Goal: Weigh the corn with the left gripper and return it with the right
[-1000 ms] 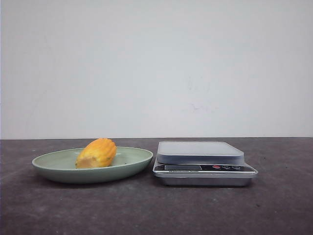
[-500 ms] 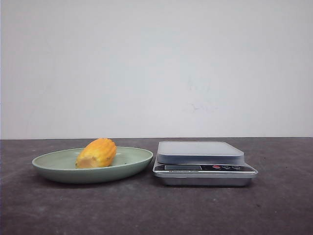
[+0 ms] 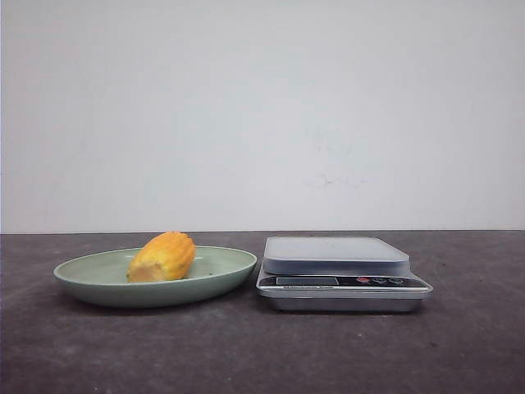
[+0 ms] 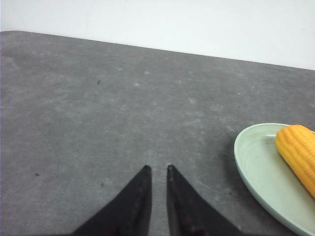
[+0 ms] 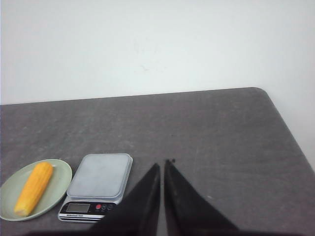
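Two claws in view, each only in its own wrist camera. Left claw [image 4: 156,168]: tips nearly together, narrow gap, gripping nothing, hanging over bare counter [image 4: 98,123] near the green plate [image 4: 256,167]. Right claw [image 5: 164,162]: tips also almost touching, gripping nothing, over the counter beside the scale [image 5: 98,187]. Corn [image 3: 162,256] lies on its side in the green plate, paler cut end toward the front camera. Scale [image 3: 340,275] sits just right of the plate, nothing on its platform. Display unreadable.
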`<control>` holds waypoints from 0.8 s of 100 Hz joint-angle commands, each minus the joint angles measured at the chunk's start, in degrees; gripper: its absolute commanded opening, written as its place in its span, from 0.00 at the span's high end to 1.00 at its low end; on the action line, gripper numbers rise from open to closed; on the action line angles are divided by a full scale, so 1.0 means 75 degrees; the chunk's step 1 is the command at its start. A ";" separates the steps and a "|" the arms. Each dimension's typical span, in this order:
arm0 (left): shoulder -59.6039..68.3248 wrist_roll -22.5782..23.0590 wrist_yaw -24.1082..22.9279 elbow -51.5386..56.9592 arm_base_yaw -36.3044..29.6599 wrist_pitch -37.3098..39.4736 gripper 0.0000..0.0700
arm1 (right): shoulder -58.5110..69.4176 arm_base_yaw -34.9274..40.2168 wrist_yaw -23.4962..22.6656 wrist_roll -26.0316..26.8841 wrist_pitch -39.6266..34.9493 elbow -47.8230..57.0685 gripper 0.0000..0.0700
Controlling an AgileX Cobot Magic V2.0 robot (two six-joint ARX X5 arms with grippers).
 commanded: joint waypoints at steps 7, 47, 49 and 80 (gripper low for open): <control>-0.0009 0.0067 0.0017 -0.0134 0.0006 0.0017 0.98 | 0.0055 -0.0029 0.0163 -0.0507 0.0405 0.0076 0.99; -0.0009 0.0064 0.0017 -0.0134 0.0009 0.0012 0.98 | -0.1737 -0.1005 -0.0111 -0.1183 0.6662 -0.5590 0.99; -0.0009 0.0064 0.0015 -0.0134 0.0009 0.0012 0.98 | -0.1839 -0.1037 -0.0102 -0.1192 0.6889 -0.5928 0.99; -0.0009 0.0064 0.0015 -0.0134 0.0009 0.0009 0.98 | -0.2865 -0.1189 -0.0085 -0.1201 0.8705 -0.9818 0.99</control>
